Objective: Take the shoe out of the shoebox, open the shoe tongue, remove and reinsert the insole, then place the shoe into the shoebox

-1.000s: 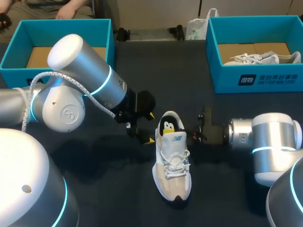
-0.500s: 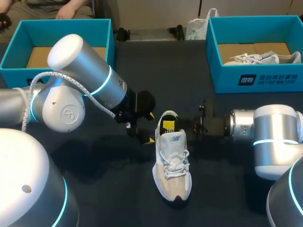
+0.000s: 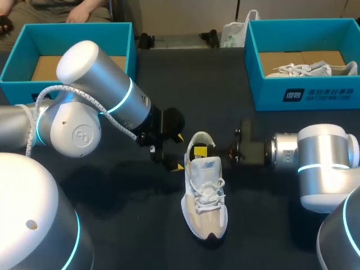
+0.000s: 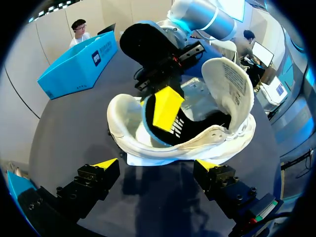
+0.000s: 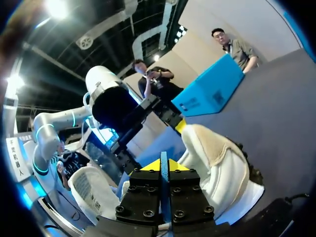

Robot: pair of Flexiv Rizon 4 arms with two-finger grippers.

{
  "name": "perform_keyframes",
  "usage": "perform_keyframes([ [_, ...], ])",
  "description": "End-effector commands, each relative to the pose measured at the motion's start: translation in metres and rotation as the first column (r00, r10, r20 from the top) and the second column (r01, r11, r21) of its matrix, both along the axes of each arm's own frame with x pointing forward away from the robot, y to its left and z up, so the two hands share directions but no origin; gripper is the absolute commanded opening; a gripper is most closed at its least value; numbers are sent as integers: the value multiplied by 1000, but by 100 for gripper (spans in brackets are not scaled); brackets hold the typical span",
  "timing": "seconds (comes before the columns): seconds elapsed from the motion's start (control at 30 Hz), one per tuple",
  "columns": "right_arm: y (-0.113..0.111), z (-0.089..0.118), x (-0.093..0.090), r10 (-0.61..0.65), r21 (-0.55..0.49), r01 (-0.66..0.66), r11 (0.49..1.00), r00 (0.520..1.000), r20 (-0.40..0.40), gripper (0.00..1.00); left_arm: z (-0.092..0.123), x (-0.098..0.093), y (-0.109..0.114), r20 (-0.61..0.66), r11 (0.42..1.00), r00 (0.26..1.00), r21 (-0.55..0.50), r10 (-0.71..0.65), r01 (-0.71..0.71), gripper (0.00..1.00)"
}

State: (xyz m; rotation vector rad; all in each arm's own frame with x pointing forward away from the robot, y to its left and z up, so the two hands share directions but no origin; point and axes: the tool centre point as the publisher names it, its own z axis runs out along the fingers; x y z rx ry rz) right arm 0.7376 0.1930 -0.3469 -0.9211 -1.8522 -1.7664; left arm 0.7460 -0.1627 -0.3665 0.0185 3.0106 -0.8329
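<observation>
One white shoe [image 3: 205, 197] stands upright on the dark table [image 3: 135, 225], outside both boxes, its toe pointing toward the robot and its heel away. From the left wrist the shoe [image 4: 148, 143] shows its open mouth, with the tongue [image 4: 227, 84] lifted up and back from the opening and its printed inner face bared. The dark insole [image 4: 185, 129] lies in the mouth of the shoe with its heel end raised.

The right gripper [image 3: 203, 151] comes in from the shoe's right side and reaches into the opening at the heel. In its own wrist view the right gripper [image 5: 163, 165] has its yellow tips pressed together, with the thin blue edge of the insole [image 5: 163, 174] pinched between them and the shoe [image 5: 217, 163] just ahead. The left wrist view shows the same gripper [image 4: 167, 106] at the shoe's mouth.

The left gripper [image 3: 179, 152] sits just beside the shoe's heel on its left. Its fingers are spread wide and grasp nothing. In its own view the left gripper [image 4: 157, 165] has the shoe just ahead of its tips.

Well beyond the shoe's heel, to the right, a teal right shoebox [image 3: 304, 93] holds a second shoe [image 3: 309, 69]. A matching left shoebox [image 3: 67, 28] stands well off to the shoe's far left.
</observation>
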Motion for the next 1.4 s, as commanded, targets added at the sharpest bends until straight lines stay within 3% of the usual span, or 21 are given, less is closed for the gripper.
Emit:
perform_keyframes([
  [0.03,2,-8,-12,-2,2,2,1000,1000,-20,0,-1,-1,-1,1,1000,1000,1,1,-1,100],
  [0.27,1,-2,-17,4,-31,-5,1000,1000,-26,0,-1,-1,-1,1,1000,1000,1,1,-1,100],
  [0.3,0,1,-16,8,-36,-8,999,1000,-22,6,-1,-1,-1,1,1000,1000,1,1,-1,100],
  [0.4,0,7,-12,22,-48,-22,999,1000,-13,38,-1,-1,-1,1,1000,1000,1,1,-1,100],
  [0.5,-1,12,-8,39,-57,-40,998,999,-11,45,-1,-1,-1,1,1000,1000,1,1,-1,100],
  [0.77,-2,22,-2,72,-89,-72,993,997,-10,51,-1,-1,-1,1,1000,1000,1,1,-1,100],
  [1.07,-3,35,1,104,-159,-105,982,994,-9,49,1,2,2,-10,1000,1000,6,-6,6,100],
  [1.4,-13,48,7,217,-188,-228,955,973,-77,50,18,-1,12,-4,1000,1000,-15,-23,23,100],
])
